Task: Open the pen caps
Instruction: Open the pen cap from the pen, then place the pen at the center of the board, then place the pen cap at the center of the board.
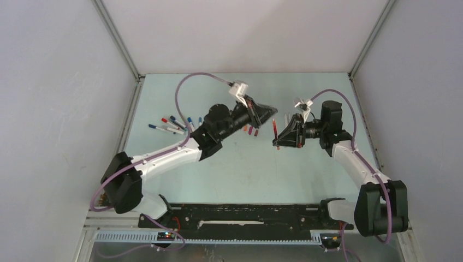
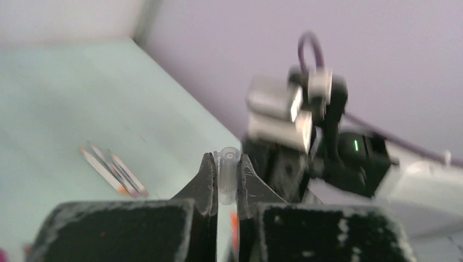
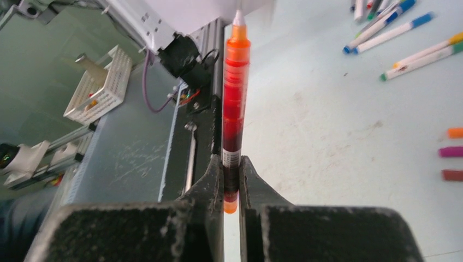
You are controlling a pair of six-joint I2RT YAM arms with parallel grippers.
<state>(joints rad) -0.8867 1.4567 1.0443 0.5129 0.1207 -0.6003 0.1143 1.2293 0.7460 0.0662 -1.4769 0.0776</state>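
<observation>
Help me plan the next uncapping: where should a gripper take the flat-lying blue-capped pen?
Probably grip the blue-capped pen on its white barrel, mid-length, from above, jaws across it: it lies flat, and that leaves its cap end free.

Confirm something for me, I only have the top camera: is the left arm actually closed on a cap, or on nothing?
Observer: It has one. In the left wrist view the left gripper is shut on a clear cap, which stands upright in the grip.
Operator: And what is the right side holding?
Observer: The right gripper is shut on an orange-red pen, clamped near its back end.
Operator: Is the front end of it bare?
Observer: It looks so. The right wrist view shows a pale tip with no cap over it.
</observation>
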